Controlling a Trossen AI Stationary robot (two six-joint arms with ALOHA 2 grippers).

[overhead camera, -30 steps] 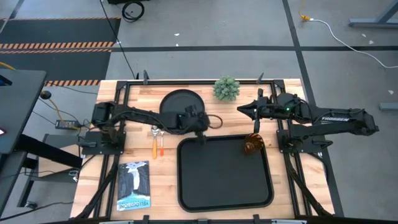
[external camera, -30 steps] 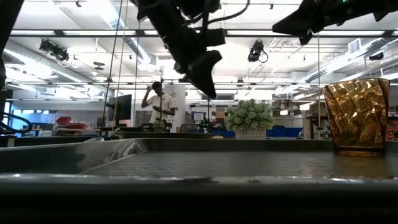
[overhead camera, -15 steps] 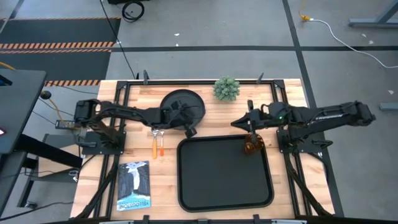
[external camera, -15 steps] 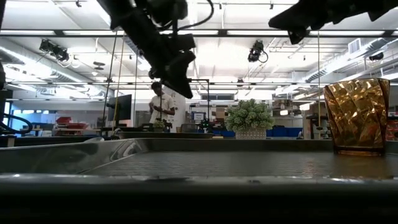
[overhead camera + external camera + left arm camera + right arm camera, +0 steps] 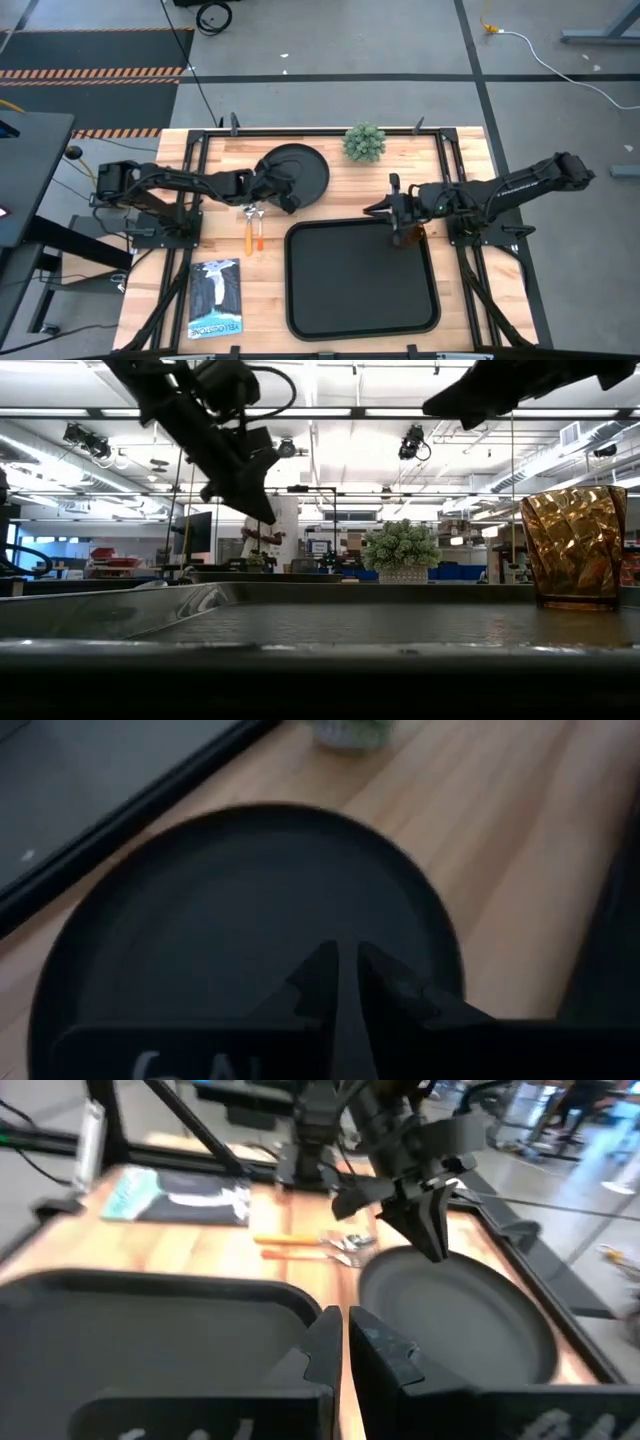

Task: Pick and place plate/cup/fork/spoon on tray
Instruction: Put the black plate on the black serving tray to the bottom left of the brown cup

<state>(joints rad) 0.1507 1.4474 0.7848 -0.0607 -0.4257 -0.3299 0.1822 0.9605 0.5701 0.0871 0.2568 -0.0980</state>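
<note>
The round black plate (image 5: 298, 168) lies flat on the table, far of the tray; it also shows in the left wrist view (image 5: 200, 940). The black tray (image 5: 360, 285) lies at the near middle. The amber cup (image 5: 575, 545) stands upright in the tray's far right corner, partly under my right arm (image 5: 404, 238). The spoon (image 5: 248, 232) and fork (image 5: 260, 232) lie side by side left of the tray. My left gripper (image 5: 287, 200) is shut and hovers over the plate's near part. My right gripper (image 5: 372, 209) is shut above the tray's far edge, left of the cup.
A small green potted plant (image 5: 364, 142) stands at the table's far edge, right of the plate. A booklet (image 5: 215, 298) lies at the near left. Black frame rails run along the table's left and right sides. A person stands in the room beyond (image 5: 262, 535).
My left gripper has drawn back from over the tray's far left corner toward the table's left, and now hangs over the plate. My right gripper has gone toward the near left, from beyond the cup to above the tray's far edge. The cup has stayed put.
</note>
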